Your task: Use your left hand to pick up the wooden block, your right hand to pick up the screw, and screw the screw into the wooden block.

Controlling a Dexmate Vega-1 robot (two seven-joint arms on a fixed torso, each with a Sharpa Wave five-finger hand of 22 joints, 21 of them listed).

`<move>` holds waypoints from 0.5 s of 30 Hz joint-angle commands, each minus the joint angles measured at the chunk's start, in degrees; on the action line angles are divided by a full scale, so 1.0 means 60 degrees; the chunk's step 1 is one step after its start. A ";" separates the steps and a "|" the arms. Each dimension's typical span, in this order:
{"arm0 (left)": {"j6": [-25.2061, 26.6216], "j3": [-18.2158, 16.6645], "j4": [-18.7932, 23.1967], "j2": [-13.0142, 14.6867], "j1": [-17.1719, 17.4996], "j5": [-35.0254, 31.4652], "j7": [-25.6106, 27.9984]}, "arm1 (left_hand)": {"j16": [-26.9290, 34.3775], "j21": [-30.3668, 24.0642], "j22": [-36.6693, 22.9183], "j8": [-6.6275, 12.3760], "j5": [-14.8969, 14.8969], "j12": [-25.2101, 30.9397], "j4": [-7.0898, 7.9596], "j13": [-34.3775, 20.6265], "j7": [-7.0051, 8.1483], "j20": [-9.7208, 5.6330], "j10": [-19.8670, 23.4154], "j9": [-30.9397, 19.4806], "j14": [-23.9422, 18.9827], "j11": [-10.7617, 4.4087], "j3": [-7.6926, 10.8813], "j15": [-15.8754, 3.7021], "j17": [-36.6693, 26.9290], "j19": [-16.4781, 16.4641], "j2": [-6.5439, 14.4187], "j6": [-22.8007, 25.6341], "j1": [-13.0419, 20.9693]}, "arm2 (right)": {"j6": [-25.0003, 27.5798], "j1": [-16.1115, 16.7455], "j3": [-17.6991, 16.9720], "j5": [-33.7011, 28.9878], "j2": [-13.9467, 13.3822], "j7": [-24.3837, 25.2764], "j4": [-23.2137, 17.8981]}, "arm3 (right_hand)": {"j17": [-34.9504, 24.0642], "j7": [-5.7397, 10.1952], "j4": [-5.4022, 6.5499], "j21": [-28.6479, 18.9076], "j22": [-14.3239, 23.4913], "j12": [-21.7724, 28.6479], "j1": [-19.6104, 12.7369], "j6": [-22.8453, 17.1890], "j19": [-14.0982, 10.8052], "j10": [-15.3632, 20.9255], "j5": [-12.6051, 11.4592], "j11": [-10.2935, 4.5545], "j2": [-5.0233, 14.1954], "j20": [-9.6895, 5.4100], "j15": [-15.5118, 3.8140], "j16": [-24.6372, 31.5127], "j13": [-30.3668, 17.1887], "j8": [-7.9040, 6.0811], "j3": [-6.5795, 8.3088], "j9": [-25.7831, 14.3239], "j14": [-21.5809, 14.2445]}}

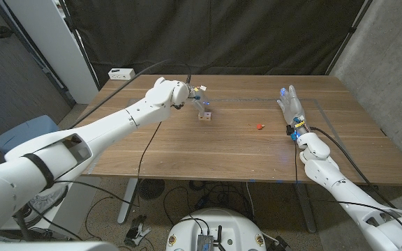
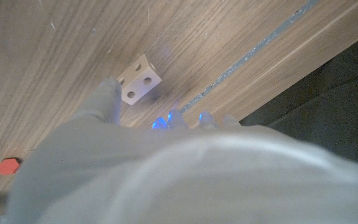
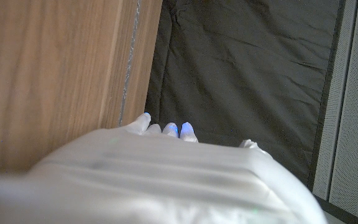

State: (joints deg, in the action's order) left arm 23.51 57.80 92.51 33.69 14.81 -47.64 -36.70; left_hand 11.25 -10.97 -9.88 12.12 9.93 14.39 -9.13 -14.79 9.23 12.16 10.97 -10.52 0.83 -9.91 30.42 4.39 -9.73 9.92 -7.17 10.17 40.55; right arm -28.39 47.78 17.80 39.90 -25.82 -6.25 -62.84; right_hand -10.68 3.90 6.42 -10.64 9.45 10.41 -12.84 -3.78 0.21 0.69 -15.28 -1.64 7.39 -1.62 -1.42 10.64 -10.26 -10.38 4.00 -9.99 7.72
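Left hand [image 1: 175, 94] hovers just above and behind the block [image 1: 204, 115], which stands on the bench [image 1: 187, 150] left of centre; the left wrist view shows fingers [image 2: 107, 93] reaching toward the block [image 2: 140, 79], one close beside it, holding nothing. Whether any finger touches the block cannot be told. Right hand [image 1: 292, 106] hovers above the bench's right side, fingers apart and extended, empty. The screw [image 1: 259, 126], red-headed, lies on the bench between block and right hand, apart from both; it also shows in the left wrist view [image 2: 7, 165].

Risks, as judged: the block is small and light, so an off-centre closing finger could tip or push it away. The screw lies low on the bench, so a pinch may slip or roll it. A tilted block would misalign its holes with the screw.
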 commanded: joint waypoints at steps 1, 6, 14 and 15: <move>0.0206 0.0082 -0.0104 -0.0152 0.0124 -0.0126 0.0094 | 0.0038 -0.0047 -0.0028 0.0051 0.0000 0.0073 0.0002 -0.0045 0.0031 0.0015 0.0176 -0.0047 -0.0064 -0.0013 -0.0028 0.0028 -0.0042 0.0351 -0.0008 0.0110 0.0146 | -0.0018 0.0064 -0.0032 0.0049 0.0000 0.0009 -0.0033 | 0.0004 0.0055 -0.0014 0.0000 0.0025 0.0041 -0.0008 -0.0010 0.0064 -0.0045 -0.0071 -0.0036 -0.0081 -0.0349 -0.0007 0.0041 -0.0017 -0.0042 -0.0005 -0.0034 0.0132; 0.0382 0.0197 -0.0291 -0.0312 0.0094 -0.0259 0.0182 | 0.0037 -0.0048 -0.0027 0.0040 0.0002 0.0074 0.0014 -0.0054 0.0044 0.0017 0.0171 -0.0048 -0.0089 0.0022 -0.0043 0.0044 -0.0042 0.0326 0.0017 0.0097 0.0161 | -0.0026 0.0060 -0.0035 0.0059 0.0013 -0.0002 -0.0003 | 0.0004 0.0067 -0.0020 -0.0001 0.0025 0.0042 -0.0008 -0.0012 0.0066 -0.0049 -0.0075 -0.0052 -0.0082 -0.0338 0.0000 0.0043 -0.0017 -0.0044 -0.0003 -0.0034 0.0132; 0.0325 0.0281 -0.0401 -0.0345 0.0191 -0.0394 0.0631 | 0.0062 -0.0050 -0.0024 0.0068 0.0004 0.0124 0.0009 -0.0077 0.0087 0.0013 0.0278 -0.0050 -0.0226 0.0011 -0.0080 -0.0032 -0.0044 0.0259 0.0044 0.0184 0.0230 | -0.0072 0.0057 -0.0054 0.0072 0.0001 -0.0052 0.0036 | 0.0008 0.0076 -0.0050 -0.0004 0.0025 0.0034 -0.0025 -0.0002 0.0066 -0.0081 -0.0080 -0.0113 -0.0112 -0.0324 0.0001 0.0042 -0.0017 -0.0041 -0.0005 -0.0034 0.0144; 0.0302 0.0289 -0.0402 -0.0336 0.0193 -0.0391 0.0638 | 0.0076 -0.0051 -0.0024 0.0080 0.0005 0.0140 0.0007 -0.0082 0.0096 0.0012 0.0315 -0.0050 -0.0277 -0.0016 -0.0087 -0.0060 -0.0044 0.0244 0.0048 0.0220 0.0247 | -0.0073 0.0058 -0.0054 0.0073 0.0002 -0.0052 0.0040 | 0.0009 0.0073 -0.0061 -0.0003 0.0024 0.0035 -0.0032 0.0001 0.0067 -0.0082 -0.0081 -0.0116 -0.0131 -0.0321 -0.0003 0.0042 -0.0017 -0.0040 -0.0010 -0.0034 0.0145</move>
State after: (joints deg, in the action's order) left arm 24.93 58.83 91.02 32.24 15.32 -49.06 -35.24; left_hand 11.25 -11.09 -9.88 12.12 9.93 14.84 -8.90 -15.06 9.77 12.16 12.06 -10.52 -0.14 -9.79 30.18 4.07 -9.73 9.92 -7.03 10.71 41.21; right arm -28.59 48.05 17.63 40.17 -25.82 -6.25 -62.90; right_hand -10.68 3.90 6.43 -10.64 9.45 10.41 -12.85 -3.78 0.21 0.38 -15.28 -1.95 7.39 -1.62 -1.44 10.64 -10.25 -10.38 4.00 -9.99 8.32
